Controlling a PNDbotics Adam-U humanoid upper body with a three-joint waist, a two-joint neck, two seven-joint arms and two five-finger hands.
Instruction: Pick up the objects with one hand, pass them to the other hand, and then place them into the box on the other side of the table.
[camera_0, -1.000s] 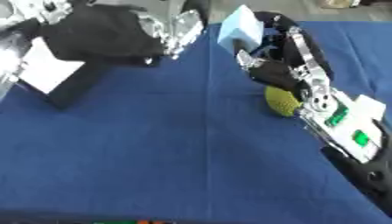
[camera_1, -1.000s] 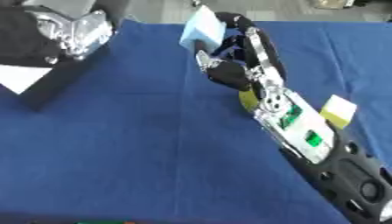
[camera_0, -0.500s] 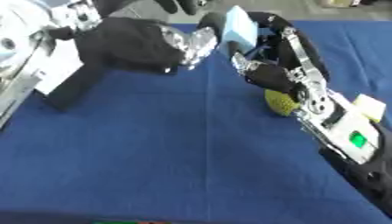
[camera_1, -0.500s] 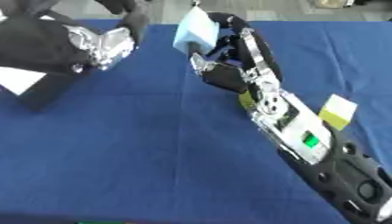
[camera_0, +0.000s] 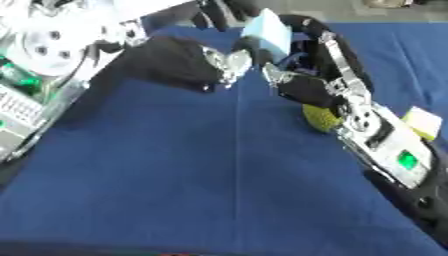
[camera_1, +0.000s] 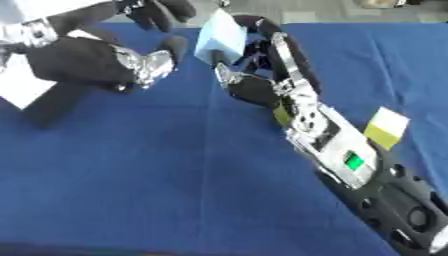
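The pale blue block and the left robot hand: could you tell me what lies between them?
Nothing: in the right eye view only a bare strip of blue cloth shows between the block and the left robot hand.

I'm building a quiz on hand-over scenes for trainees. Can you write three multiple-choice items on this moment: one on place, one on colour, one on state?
1. Where is the light blue block?
A. lying on the cloth
B. held up in the right robot hand
C. inside a box

2. What colour is the tablecloth?
A. dark blue
B. red
C. white

3. How does the left robot hand stand to the block?
A. closed round it
B. open beside it, not yet gripping
C. out of view

Key: 1 B, the right hand's fingers wrap the block above the table. 2 A, blue cloth covers the table. 3 B, a gap shows between its spread fingers and the block.
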